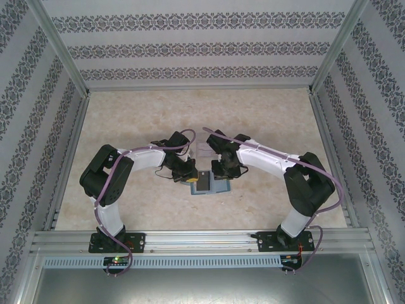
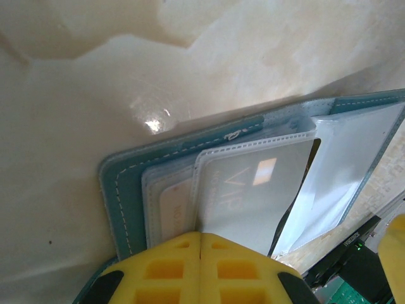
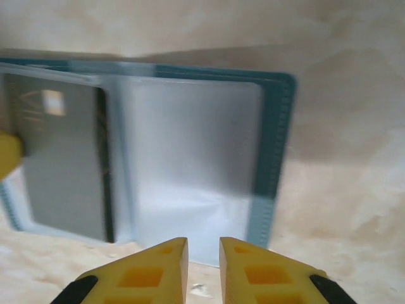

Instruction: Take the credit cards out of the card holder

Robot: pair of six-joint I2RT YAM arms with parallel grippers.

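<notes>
The card holder (image 1: 218,188) lies open like a book on the table between both arms, with a teal cover (image 2: 123,183) and clear sleeves inside. One sleeve holds a grey credit card marked VIP (image 2: 253,196), and a pale card (image 2: 174,209) sits in the sleeve beside it. My left gripper (image 2: 200,235) is shut, its yellow tips meeting at the left edge of the grey card's sleeve; I cannot tell if a thin sleeve is pinched. My right gripper (image 3: 202,244) stands slightly open above the holder's right half, by an empty clear sleeve (image 3: 190,158). The dark-edged card (image 3: 60,158) lies to its left.
The marbled tabletop (image 1: 126,126) stretches bare to both sides of the holder. Patterned walls with metal rails (image 1: 69,63) enclose it. The left gripper's yellow finger (image 3: 7,155) rests on the holder's far-left side in the right wrist view.
</notes>
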